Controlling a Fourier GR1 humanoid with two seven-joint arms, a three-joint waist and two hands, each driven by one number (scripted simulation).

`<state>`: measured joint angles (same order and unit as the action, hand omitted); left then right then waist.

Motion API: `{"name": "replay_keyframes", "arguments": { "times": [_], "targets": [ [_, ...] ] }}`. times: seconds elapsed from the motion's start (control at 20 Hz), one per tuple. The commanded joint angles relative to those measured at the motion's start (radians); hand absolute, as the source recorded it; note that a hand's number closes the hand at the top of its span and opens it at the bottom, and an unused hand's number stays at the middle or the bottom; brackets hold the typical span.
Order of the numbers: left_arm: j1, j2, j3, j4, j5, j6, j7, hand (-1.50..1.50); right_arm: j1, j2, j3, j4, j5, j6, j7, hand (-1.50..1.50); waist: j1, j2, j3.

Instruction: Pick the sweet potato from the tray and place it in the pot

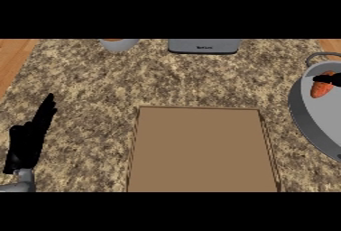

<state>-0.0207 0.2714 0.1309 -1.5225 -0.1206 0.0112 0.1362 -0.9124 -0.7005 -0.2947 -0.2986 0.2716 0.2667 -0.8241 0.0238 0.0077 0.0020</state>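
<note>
Fingers straight and pointing upward, the black left robot hand [30,137] rests at the left edge of the speckled granite counter [100,90], holding nothing. Just right of centre lies the flat brown rectangular tray [202,151]. At the far right, black fingertips of the right robot hand [329,80] pinch the orange sweet potato [321,89] over the grey round metal pot [307,118].

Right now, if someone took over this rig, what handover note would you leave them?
Left hand: open, resting at the view's left edge, fingers up, holding nothing.
Right hand: only black fingers show at the right edge, on the sweet potato; grip unclear.
The sweet potato is over the inside of the pot; the tray holds nothing.
Done: pick and carry.
Left: confirm release into the pot, withdraw the right hand.
</note>
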Motion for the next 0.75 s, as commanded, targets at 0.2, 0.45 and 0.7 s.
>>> {"name": "replay_keyframes", "arguments": {
  "times": [0.2, 0.45, 0.7],
  "targets": [
    [0.020, -0.002, 0.009, -0.031, -0.001, -0.002, 0.007, 0.00, 0.019, -0.142, -0.075, 0.071, -0.092, 0.293, 0.031, -1.50, -0.004, -0.001, 0.000],
    [0.076, 0.008, 0.024, -0.064, 0.020, -0.026, -0.016, 0.00, 0.096, -0.217, -0.107, 0.092, -0.138, 0.437, 0.006, -1.50, 0.000, -0.001, 0.001],
    [0.016, -0.001, 0.027, 0.009, 0.008, -0.013, -0.024, 0.00, 0.128, -0.271, -0.137, 0.088, -0.181, 0.487, 0.017, -1.50, -0.002, 0.007, 0.002]
  ]
}}
